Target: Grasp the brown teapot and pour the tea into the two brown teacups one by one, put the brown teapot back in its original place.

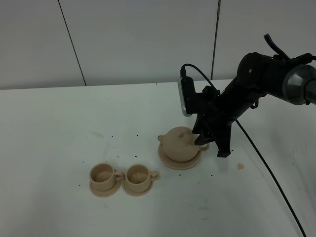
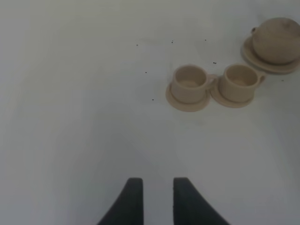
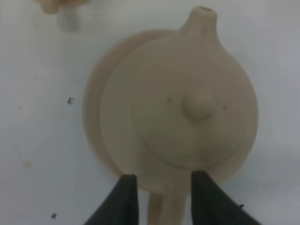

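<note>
Around me the tabletop [image 1: 59, 123] is plain white and matte, dotted with small dark specks [image 2: 153, 99], with one faint tan stain [image 1: 240, 166] towards its right side. Behind it rises a wall [image 1: 148, 39] of pale grey-white panels, split by thin dark seams [image 1: 72, 42] that run slightly aslant. The light is soft and even — I see only weak, blurred shadows on the white surface.
</note>
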